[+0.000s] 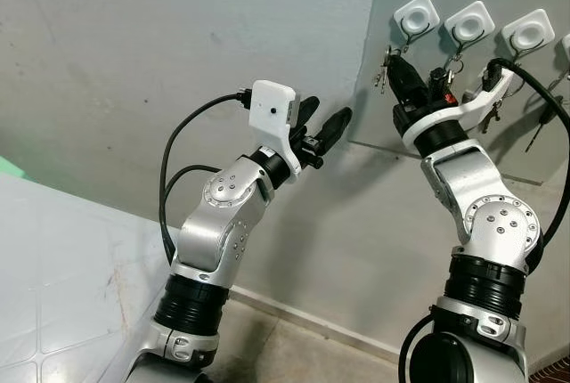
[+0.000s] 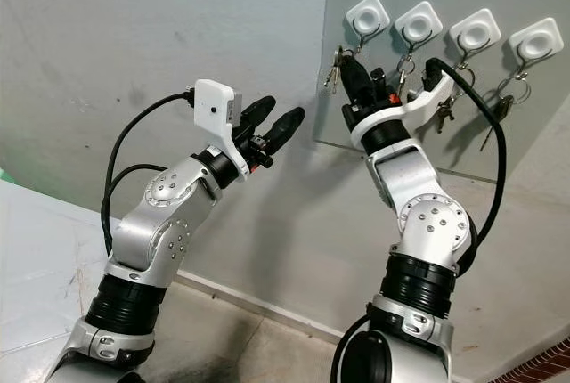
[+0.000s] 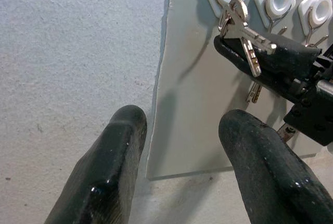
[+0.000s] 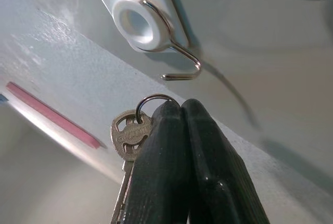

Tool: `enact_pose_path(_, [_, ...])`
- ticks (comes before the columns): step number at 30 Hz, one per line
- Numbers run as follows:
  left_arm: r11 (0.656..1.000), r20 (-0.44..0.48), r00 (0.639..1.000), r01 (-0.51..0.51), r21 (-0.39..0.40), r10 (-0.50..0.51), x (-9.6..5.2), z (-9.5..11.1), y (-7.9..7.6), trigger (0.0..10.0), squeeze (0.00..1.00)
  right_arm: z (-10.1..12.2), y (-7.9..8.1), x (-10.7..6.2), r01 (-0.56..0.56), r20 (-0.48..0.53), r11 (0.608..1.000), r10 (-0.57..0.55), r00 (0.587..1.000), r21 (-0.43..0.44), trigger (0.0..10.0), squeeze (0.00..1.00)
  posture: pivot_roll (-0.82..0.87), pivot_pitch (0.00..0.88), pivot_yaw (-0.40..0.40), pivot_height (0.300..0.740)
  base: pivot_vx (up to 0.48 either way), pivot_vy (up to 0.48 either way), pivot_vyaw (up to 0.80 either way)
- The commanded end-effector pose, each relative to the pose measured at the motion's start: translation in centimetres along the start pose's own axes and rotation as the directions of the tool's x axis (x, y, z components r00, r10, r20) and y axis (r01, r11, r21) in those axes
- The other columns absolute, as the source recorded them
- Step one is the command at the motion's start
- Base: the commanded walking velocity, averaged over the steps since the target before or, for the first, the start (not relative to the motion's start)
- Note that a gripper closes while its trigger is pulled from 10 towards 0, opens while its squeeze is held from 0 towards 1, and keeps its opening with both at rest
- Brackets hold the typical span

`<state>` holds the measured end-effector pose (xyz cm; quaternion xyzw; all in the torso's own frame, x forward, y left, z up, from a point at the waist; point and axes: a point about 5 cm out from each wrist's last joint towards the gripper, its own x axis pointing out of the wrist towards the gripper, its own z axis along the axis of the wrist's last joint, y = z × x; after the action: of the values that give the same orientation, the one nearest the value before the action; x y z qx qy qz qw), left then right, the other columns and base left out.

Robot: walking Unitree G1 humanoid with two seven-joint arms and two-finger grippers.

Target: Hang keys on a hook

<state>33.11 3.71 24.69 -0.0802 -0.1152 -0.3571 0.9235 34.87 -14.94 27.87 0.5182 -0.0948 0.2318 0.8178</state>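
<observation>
The step in hand is the final approach to the hook. The right claw (image 4: 182,110) is closed on the keys (image 4: 127,139), pinching them near the key ring (image 4: 153,100), so that the ring's loop stands clear above the fingertips and the key blades hang below. The claw is raised to the grey wall panel (image 1: 463,187) and sits just below the leftmost hook (image 4: 179,60), a wire hook on a white square mount (image 4: 132,13); ring and hook tip are near but apart. Further hooks to the right already carry keys. The left claw (image 1: 322,129) hovers open and empty beside the panel's left edge, clear of the work. The next move likely calls for a short lift to carry the ring's loop over the upturned hook tip, followed by a slight lowering before release. Alignment of the loop with the tip is the critical point.
</observation>
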Motion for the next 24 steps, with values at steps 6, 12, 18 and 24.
enact_pose_path(6, [1.0,0.023,1.0,0.008,0.004,-0.008,0.0,0.6,-0.1,10.0,0.0,1.2,1.2,0.9,-0.06,0.036,0.998,0.06,0.998,0.011,10.0,0.0,-0.07,0.042,0.001,0.74,0.0,0.0,0.0])
enact_pose_path(12, [1.0,0.024,1.0,0.009,0.003,-0.009,0.0,0.6,-0.1,10.0,0.0,1.5,1.3,1.3,-0.067,0.04,0.998,0.067,0.997,0.009,10.0,0.0,-0.07,0.045,0.001,0.74,0.0,0.0,0.0])
enact_pose_path(18, [1.0,0.025,1.0,0.002,0.005,-0.002,-0.1,0.7,-0.1,10.0,0.0,1.6,1.1,1.5,-0.061,0.045,0.998,0.06,0.997,0.033,10.0,0.0,-0.06,0.047,-0.005,0.74,0.0,0.0,0.0])
enact_pose_path(24, [1.0,0.025,1.0,0.001,0.002,-0.001,-0.1,0.7,-0.1,10.0,0.0,1.9,0.5,1.3,-0.034,0.064,0.998,0.03,0.997,0.058,10.0,0.0,-0.06,0.048,-0.002,0.74,0.0,0.0,0.0])
